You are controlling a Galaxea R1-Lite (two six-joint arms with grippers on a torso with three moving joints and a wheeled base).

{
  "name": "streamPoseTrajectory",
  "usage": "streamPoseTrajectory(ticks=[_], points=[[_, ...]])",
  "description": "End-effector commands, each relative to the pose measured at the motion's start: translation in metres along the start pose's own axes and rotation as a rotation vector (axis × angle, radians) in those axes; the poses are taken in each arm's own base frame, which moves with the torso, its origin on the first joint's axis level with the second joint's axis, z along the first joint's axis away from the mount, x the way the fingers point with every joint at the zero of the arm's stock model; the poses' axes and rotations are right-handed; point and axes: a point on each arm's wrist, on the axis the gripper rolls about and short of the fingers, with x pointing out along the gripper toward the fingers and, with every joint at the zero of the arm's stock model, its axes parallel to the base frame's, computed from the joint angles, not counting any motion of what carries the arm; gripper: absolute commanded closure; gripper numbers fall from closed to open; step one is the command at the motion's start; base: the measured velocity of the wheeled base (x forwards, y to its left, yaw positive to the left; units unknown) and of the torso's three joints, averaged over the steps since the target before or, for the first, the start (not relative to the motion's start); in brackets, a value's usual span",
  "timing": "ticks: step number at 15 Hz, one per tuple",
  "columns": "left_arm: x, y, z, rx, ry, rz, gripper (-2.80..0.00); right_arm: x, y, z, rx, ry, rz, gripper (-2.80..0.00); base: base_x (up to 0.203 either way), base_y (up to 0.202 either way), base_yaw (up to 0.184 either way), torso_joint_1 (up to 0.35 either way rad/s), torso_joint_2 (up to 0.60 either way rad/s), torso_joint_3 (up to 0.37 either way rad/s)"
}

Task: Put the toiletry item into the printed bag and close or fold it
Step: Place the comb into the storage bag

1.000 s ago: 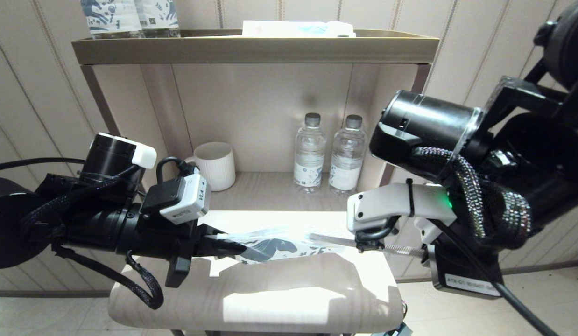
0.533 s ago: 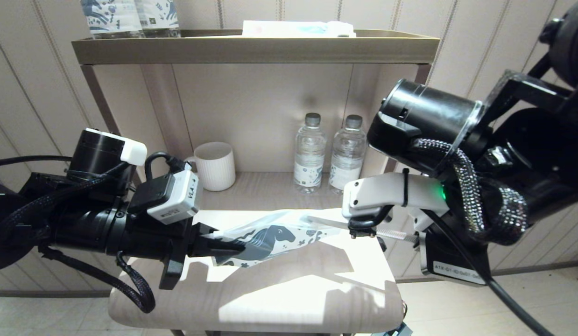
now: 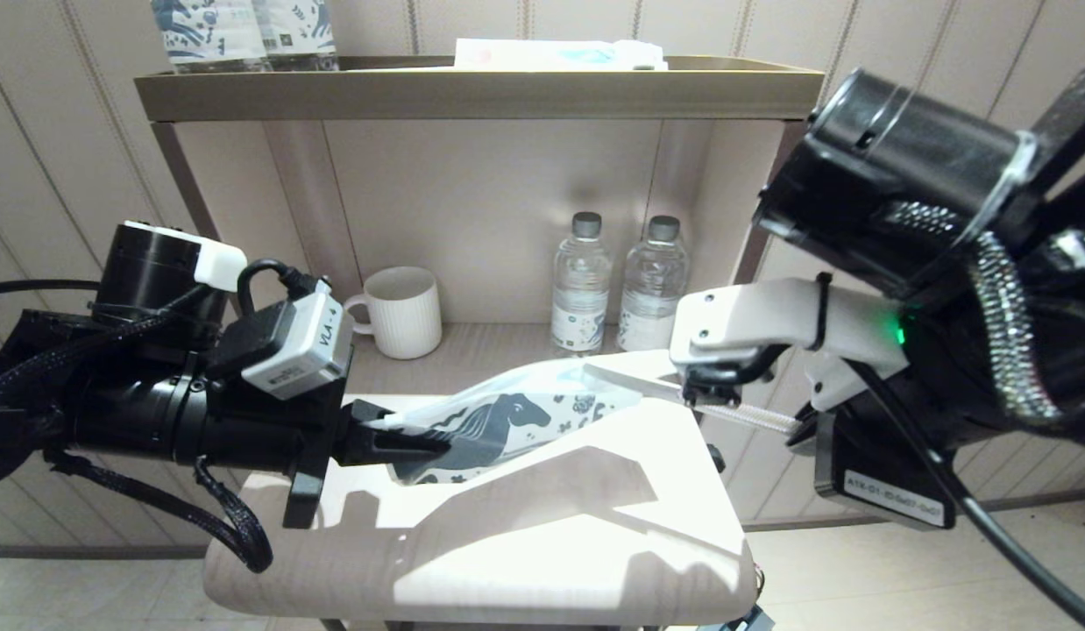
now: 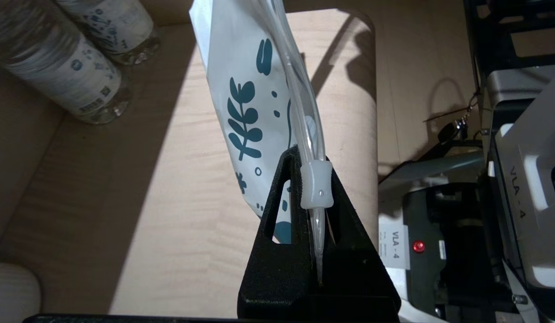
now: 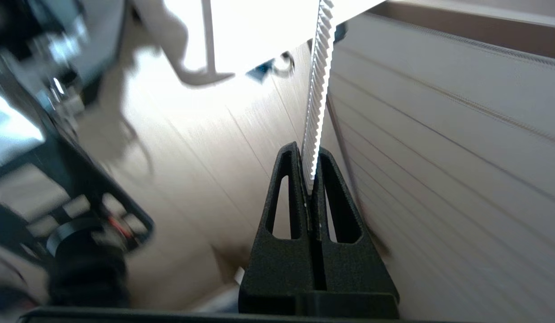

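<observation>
The printed bag (image 3: 507,416), white with a dark teal horse, hangs above the table, tilted up toward the right. My left gripper (image 3: 433,443) is shut on its left end; in the left wrist view the gripper (image 4: 311,157) pinches the clear strip (image 4: 304,89) by a small translucent slider (image 4: 316,184). The white comb (image 3: 639,382) is held tilted, left tip higher, by my right gripper (image 3: 707,399), shut on its right, toothed end. The comb's left tip reaches the bag's right end; whether it is inside I cannot tell. The right wrist view shows the comb (image 5: 320,80) between the gripper (image 5: 308,154).
The pale wooden table (image 3: 551,543) lies below both arms. On the shelf behind stand a white mug (image 3: 407,311) and two water bottles (image 3: 582,289). The top tray (image 3: 472,92) holds horse-printed bottles (image 3: 244,31) and a flat packet (image 3: 560,54).
Both arms have risen. The bag has lifted off the table and tilted up at its right end. The right gripper with the comb has moved up and slightly right.
</observation>
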Motion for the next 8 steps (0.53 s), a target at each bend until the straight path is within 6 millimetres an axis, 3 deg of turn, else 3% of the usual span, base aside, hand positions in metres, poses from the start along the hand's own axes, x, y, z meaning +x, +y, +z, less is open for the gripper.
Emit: streamPoseTrajectory(ticks=[1, 4, 8], points=[[-0.005, 0.005, 0.003, -0.003, -0.008, 0.018, 0.0, -0.014, -0.003, -0.008, 0.064, -0.061, 0.009, 0.0, 0.0, 0.0, 0.0, 0.0, 0.0, 0.0], [-0.001, 0.014, 0.005, -0.116, -0.011, 0.027, 0.0, -0.014, -0.001, -0.001, 0.177, -0.148, 0.129, 0.0, 0.0, 0.0, 0.0, 0.0, 0.0, 0.0], [0.003, 0.015, 0.004, -0.132, -0.009, 0.013, 0.0, 0.001, 0.003, 0.012, 0.189, -0.137, 0.18, 0.0, 0.0, 0.0, 0.0, 0.0, 0.0, 0.0]])
